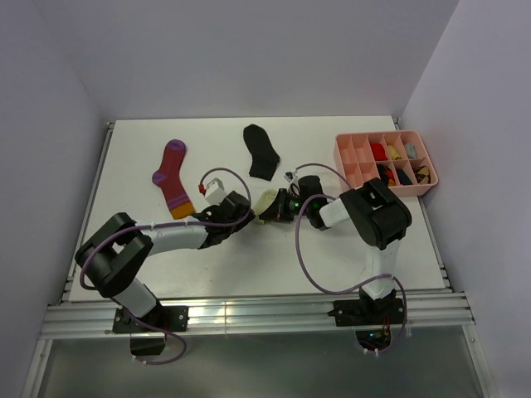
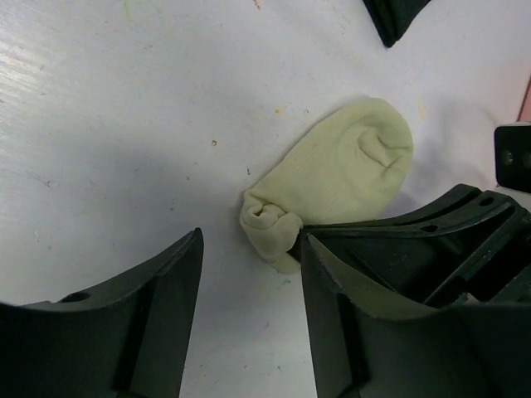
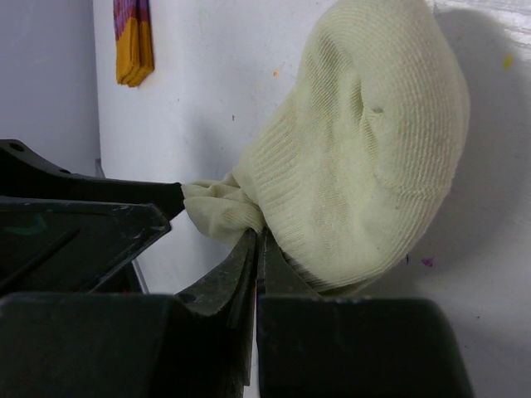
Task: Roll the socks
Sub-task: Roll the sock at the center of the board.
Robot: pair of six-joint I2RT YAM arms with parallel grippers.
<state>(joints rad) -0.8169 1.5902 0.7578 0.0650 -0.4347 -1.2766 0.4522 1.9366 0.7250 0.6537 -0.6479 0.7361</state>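
Left gripper [image 2: 249, 249]: open, jaws spread wide, holding nothing.
Right gripper [image 3: 257, 242]: closed, fingers pressed together and pinching the near edge of the cream sock.
Small cream ribbed fabric sock [image 2: 344, 174]: bunched and puffed up on the white table [image 1: 249, 265] between the two grippers. One end is bunched into a small roll just ahead of the left gripper's gap, touching one fingertip. The rest spreads beyond the right gripper's tips.
Black fabric ankle sock [image 1: 262, 153]: flat, beyond both grippers, apart from them.
Long magenta sock with purple stripes and orange toe [image 1: 172, 176]: flat, left of the left gripper, well apart.
Pink plastic compartment tray [image 1: 339, 152]: right of the right gripper, with small coloured items inside.
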